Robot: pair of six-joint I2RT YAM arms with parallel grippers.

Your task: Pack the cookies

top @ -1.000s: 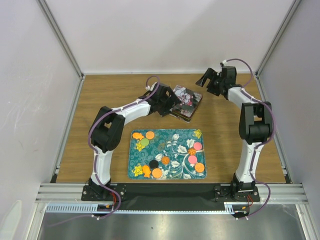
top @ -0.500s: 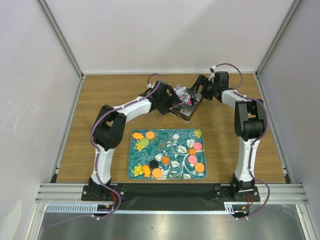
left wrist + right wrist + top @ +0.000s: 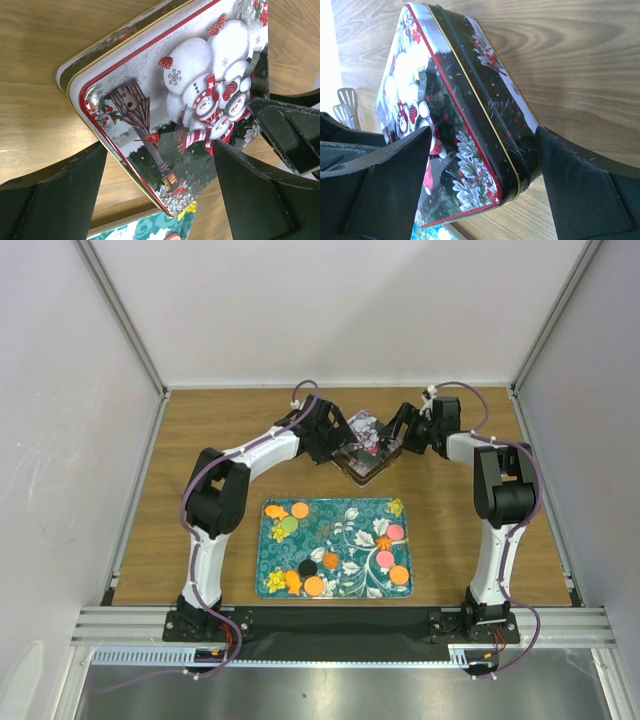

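Wooden table [image 3: 200, 440], both arms extended, grippers flanking snowman tin [image 3: 366, 445]

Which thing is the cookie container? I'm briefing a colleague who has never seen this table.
On the wooden table, look past the far edge of the teal flower-printed tray, between the left gripper and the right gripper. There sits a rectangular metal tin, lid on, turned cornerwise. Its lid shows snowmen in red scarves beside a birdhouse, with a red border, unlike the open teal tray.

Wooden table [image 3: 220, 430] (white walls [image 3: 330, 310])
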